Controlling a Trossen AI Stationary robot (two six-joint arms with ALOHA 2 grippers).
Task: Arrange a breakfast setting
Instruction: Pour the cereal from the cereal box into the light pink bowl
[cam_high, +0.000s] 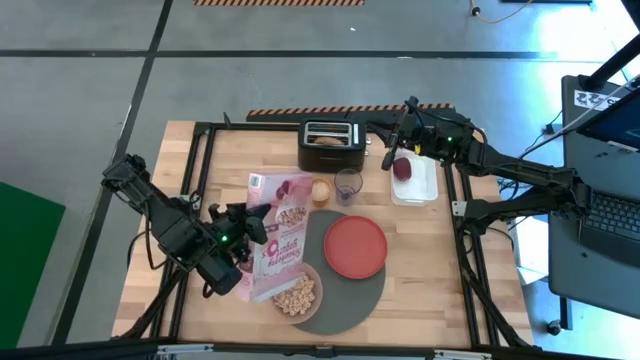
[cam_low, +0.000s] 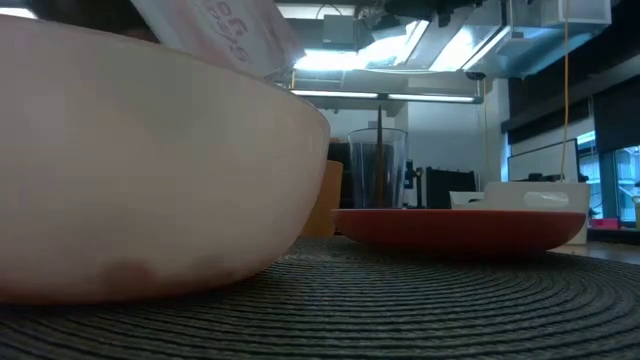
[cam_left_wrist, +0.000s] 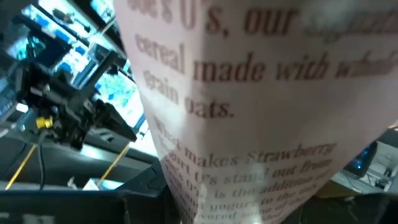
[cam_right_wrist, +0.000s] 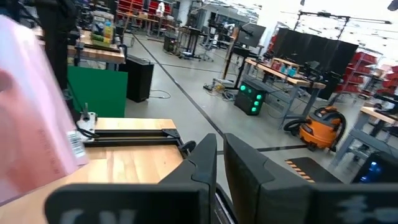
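left gripper clamped on pink cereal box, tilted over pale round bowl of tan cereal at near left edge of large round dark-grey mat; round red plate on mat, just right of box; right gripper raised at far right, fingers close together, just beside small dark-red fruit on white tray; toaster, glass nearby
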